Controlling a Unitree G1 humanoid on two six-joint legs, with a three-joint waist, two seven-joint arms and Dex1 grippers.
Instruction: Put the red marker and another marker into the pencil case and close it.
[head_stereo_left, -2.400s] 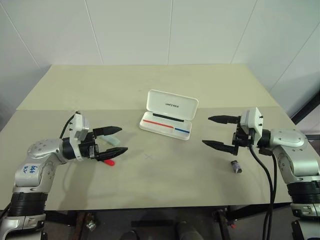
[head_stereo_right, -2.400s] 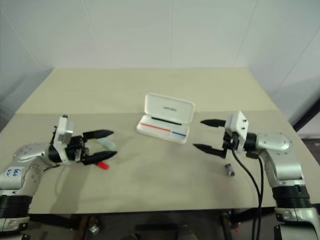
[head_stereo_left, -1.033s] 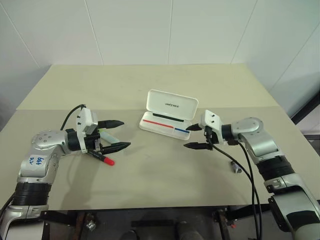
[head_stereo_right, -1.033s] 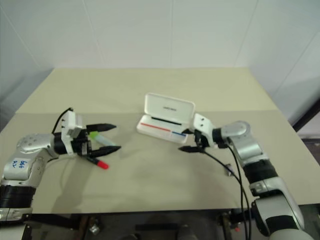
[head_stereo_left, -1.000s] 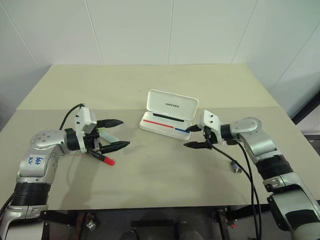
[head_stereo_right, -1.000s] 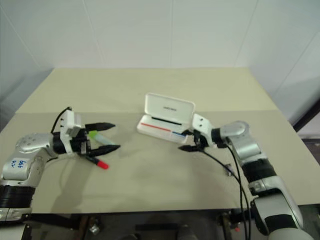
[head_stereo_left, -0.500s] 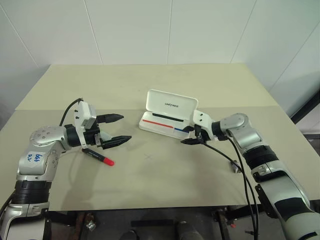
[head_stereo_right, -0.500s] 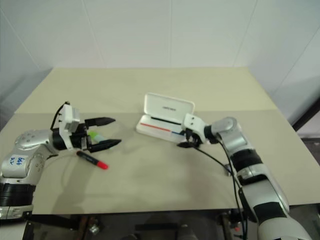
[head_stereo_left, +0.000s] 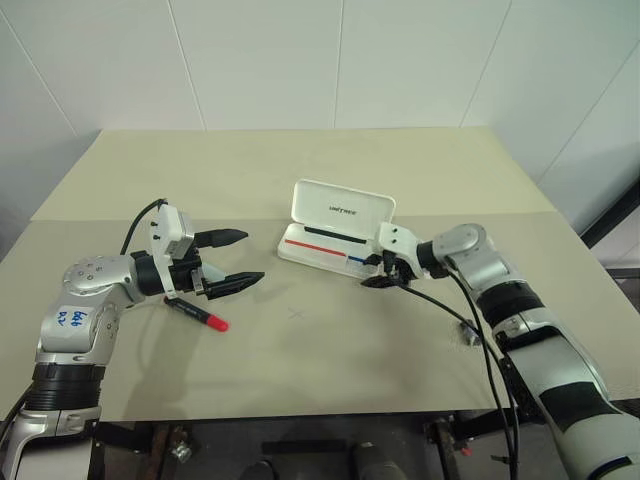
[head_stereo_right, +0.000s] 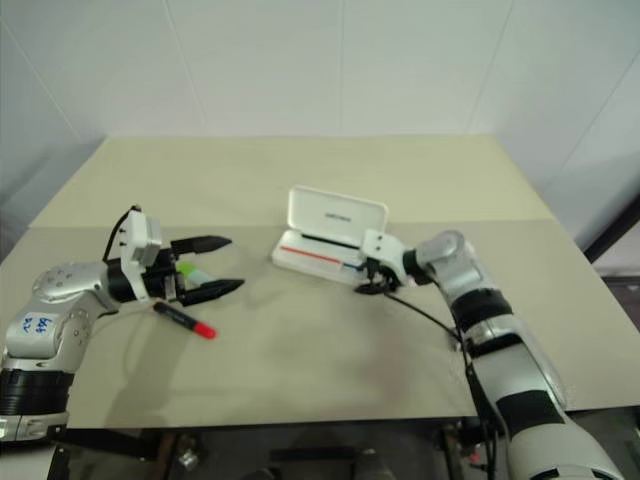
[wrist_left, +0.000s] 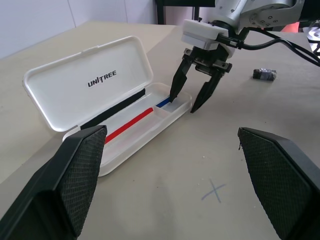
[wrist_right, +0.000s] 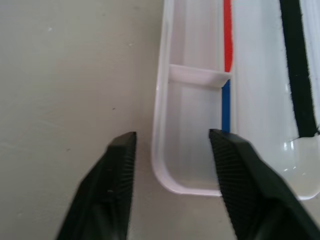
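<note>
Dark "UNITREE" lettering showing on inside of raised lid of open white pencil case (wrist_left: 90, 82); small pencilled cross marking table (wrist_left: 214, 190) nearby.

White pencil case (head_stereo_left: 338, 230) open mid-table; red marker (head_stereo_left: 197, 314) and mint-green marker (head_stereo_right: 194, 271) lie well left

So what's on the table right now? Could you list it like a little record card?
pencil case: open, lid up, nothing inside
red marker: lying on the table by the left gripper
green marker: on the table beneath the left gripper, not gripped
left gripper: open wide
right gripper: jaws apart, straddling the case's front corner wall
small grey stub: loose on the table
</note>
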